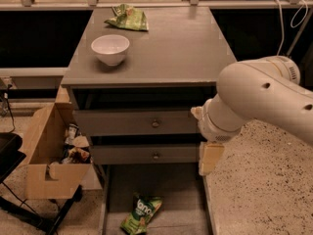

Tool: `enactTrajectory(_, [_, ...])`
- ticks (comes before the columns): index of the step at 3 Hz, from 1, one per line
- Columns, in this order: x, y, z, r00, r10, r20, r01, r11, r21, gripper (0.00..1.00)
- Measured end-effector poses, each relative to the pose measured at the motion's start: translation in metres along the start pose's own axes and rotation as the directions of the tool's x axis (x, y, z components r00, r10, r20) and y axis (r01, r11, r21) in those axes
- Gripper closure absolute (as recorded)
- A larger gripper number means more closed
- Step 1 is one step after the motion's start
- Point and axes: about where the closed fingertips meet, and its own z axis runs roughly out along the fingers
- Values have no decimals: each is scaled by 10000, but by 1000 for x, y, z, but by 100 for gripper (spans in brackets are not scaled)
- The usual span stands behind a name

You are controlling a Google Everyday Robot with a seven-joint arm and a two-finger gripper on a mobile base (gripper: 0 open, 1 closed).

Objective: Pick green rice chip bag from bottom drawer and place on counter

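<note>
The green rice chip bag (142,214) lies on the floor of the open bottom drawer (176,195), near its front left. The counter (171,48) is the grey top of the cabinet above. My white arm comes in from the right. My gripper (210,158) hangs as a tan piece below the wrist, at the drawer's right edge, level with the second drawer. It is above and to the right of the bag and well apart from it.
A white bowl (110,49) and a paler green bag (128,18) sit on the counter's left and back. Two shut drawers with knobs (155,124) are above the open one. A cardboard box (49,155) of items stands left of the cabinet. Speckled floor lies to the right.
</note>
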Motion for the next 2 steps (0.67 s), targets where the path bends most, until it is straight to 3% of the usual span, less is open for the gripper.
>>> enactTrajectory(1, [-4,23,55,9998,-173,10,173,9985,-512,0])
enactTrajectory(2, [-15,64,163,9984,-537,182,556,9893,-1352,0])
